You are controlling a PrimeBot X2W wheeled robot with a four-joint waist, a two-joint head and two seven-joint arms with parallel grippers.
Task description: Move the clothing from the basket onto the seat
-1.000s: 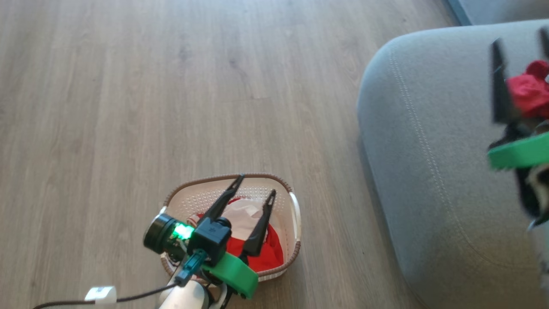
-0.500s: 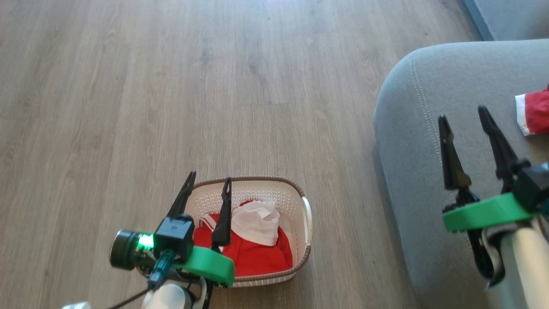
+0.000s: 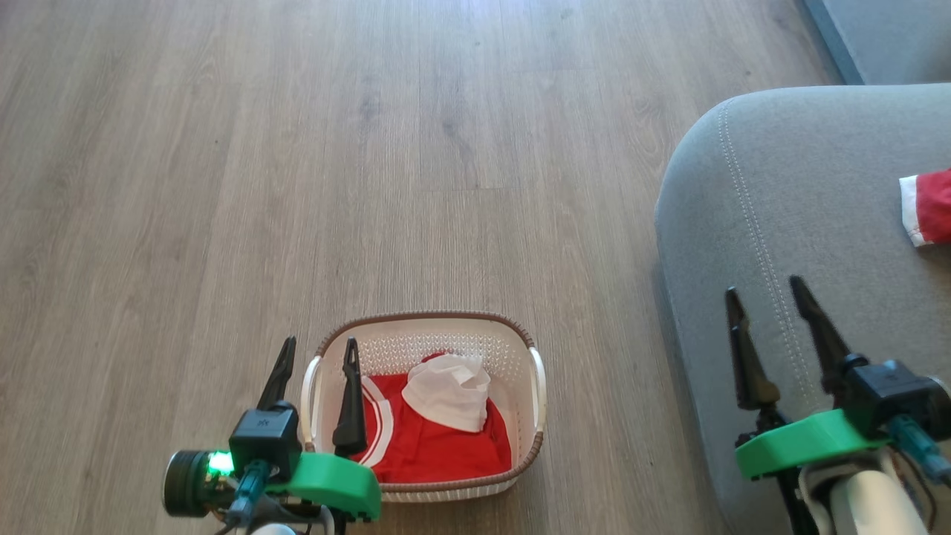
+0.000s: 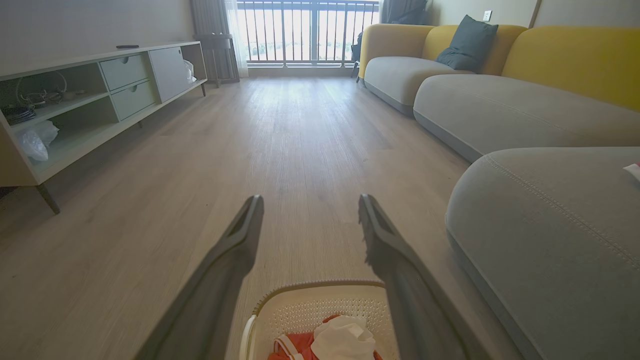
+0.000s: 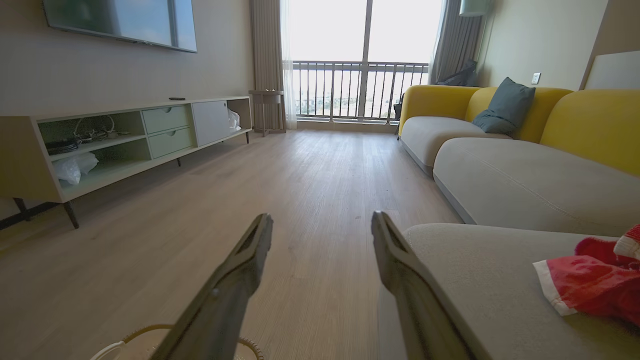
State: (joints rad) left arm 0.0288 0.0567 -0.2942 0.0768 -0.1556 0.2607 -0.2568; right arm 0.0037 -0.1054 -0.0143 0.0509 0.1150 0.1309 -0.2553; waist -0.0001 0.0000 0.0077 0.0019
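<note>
Head view: the basket [image 3: 427, 318] is sitting on the wood floor [image 3: 297, 148], near the grey seat [image 3: 780, 208]. Red clothes [image 3: 438, 446] are lying inside it with a white cloth [image 3: 449, 390] resting on top, so most of the job is waiting. One red piece [image 3: 929, 208] with a white edge is lying on the seat, far to the right. The left claw [image 3: 319, 342] is hanging wide open at the basket's left rim, one finger over the inside and one outside. It is looking ready to reach in for more. The right claw [image 3: 764, 287] is hanging open and empty over the seat's near edge.

Left wrist view: the two fingers are standing apart with nothing between them. The basket is showing low down, the white cloth on the red.

Right wrist view: the fingers are spread and holding nothing. The red piece is lying on the seat off to the right, apart from them.

A second ago the right claw was hanging open over that red piece on the seat. Now the piece is still lying loose and the claw is sitting nearer the robot. The left claw was over the basket's middle; now it is at the left side.
</note>
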